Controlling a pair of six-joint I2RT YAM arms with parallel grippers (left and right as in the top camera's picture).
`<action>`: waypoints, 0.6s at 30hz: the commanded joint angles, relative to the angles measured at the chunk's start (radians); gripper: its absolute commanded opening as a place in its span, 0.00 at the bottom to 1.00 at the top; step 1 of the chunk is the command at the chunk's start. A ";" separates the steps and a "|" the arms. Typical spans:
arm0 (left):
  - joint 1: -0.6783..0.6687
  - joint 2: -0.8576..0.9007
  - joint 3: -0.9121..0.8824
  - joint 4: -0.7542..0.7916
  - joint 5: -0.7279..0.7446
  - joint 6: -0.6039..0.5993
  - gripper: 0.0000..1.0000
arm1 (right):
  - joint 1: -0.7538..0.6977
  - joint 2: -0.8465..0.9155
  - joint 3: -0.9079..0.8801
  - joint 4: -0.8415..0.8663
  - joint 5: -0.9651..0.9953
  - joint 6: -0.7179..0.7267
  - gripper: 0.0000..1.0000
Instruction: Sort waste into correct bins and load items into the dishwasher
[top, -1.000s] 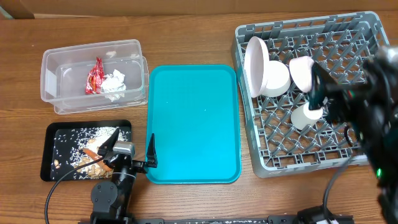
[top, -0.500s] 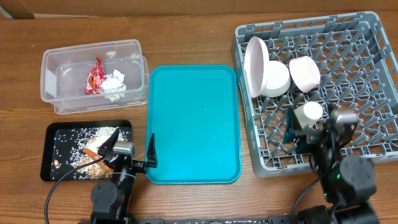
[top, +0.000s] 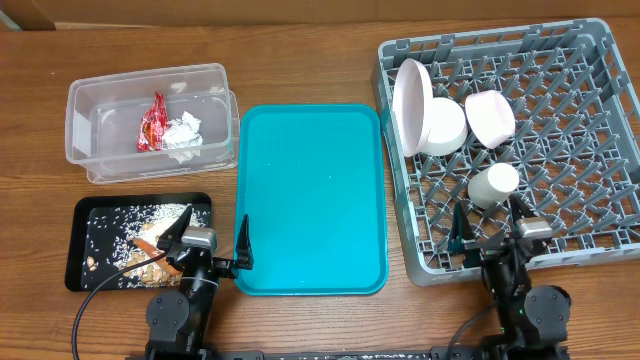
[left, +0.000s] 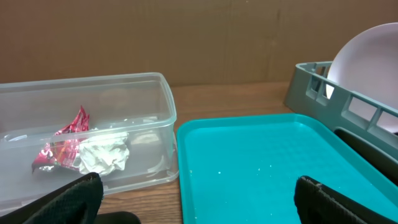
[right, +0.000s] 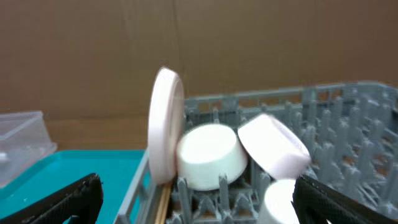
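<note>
Between the clear tub (top: 82, 150) and the grey dish rack (top: 600, 150), the teal tray (top: 310, 200) gives the widest open stretch, its long axis running away from the robot. At its near-left corner, beside the black tray (top: 75, 270) of rice (top: 120, 235), the left gripper (top: 208, 242) has its fingers released and grasps nothing. The right gripper (top: 488, 236), at the rack's near edge, is likewise released. Inside the rack, the plate (top: 410, 100) stands on edge by the left wall, with a white bowl (top: 445, 125), pinkish bowl (top: 490, 115) and cup (top: 495, 183) nearby. The wrapper (top: 153, 122) and napkin (top: 183, 135) lie in the tub; the wrapper's print is too small to read.
</note>
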 joint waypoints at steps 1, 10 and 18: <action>0.005 -0.011 -0.006 0.004 0.006 -0.018 1.00 | -0.005 -0.012 -0.055 0.048 -0.036 -0.003 1.00; 0.005 -0.011 -0.006 0.004 0.006 -0.018 1.00 | -0.005 -0.012 -0.055 0.014 -0.035 -0.004 1.00; 0.005 -0.011 -0.006 0.004 0.006 -0.018 1.00 | -0.005 -0.012 -0.054 0.014 -0.035 -0.004 1.00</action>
